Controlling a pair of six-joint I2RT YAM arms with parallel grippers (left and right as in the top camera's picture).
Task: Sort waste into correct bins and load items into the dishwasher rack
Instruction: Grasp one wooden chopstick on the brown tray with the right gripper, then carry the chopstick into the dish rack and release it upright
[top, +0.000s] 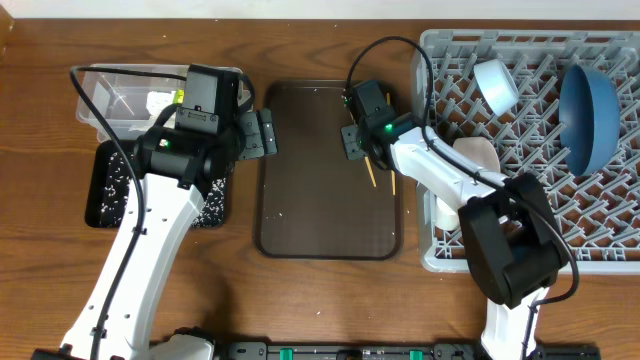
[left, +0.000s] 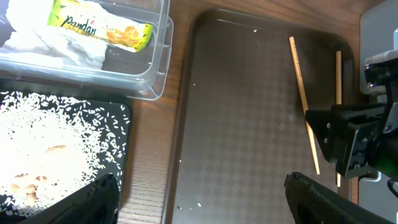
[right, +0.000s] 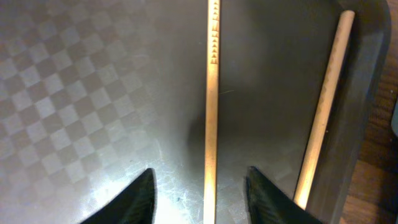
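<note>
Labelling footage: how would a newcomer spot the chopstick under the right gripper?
Find the brown tray mid-table and look near its right edge. The inner chopstick, between the right gripper's fingertips, bears carved notches; the plain chopstick lies along the rim.

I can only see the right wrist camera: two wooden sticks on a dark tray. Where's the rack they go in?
Observer: The grey rack sits right next to that tray, on the right arm's side.
Operator: Is anything in it already?
Observer: Yes, a big dark blue bowl and a small white cup.
Operator: And the rubbish?
Observer: A yellow-green wrapper lies on white tissue in the clear tub.
</note>
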